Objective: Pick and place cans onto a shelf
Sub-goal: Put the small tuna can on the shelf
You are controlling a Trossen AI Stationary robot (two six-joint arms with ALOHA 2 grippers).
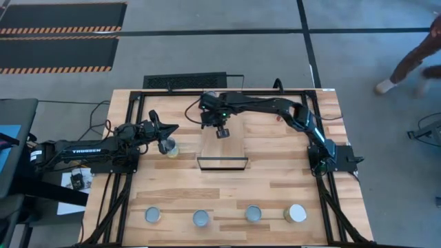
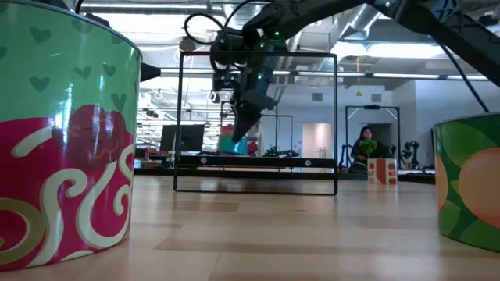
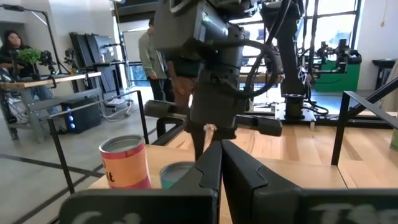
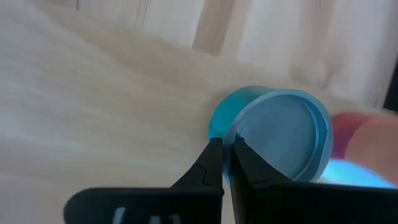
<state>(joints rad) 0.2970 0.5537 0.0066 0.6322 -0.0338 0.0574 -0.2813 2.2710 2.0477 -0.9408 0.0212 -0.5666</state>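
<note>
My right gripper is shut and points steeply down just over a teal can. The can has a grey top and stands on the shelf's board. A red can stands right beside it. My left gripper is shut, held level at the table's left and aimed at the right arm. A yellowish can stands on the table beside it. The left wrist view shows an orange-and-pink can next to the teal one. My right gripper's shut fingertips stand over the teal can's rim, coming from above. I cannot tell whether they touch it. The can stands upright on the shelf's board.
Several cans stand in a row along the near edge, one of them white-lidded. Two of these loom large in the low view. The shelf's black frame stands mid-table. A person walks past beyond the far right corner.
</note>
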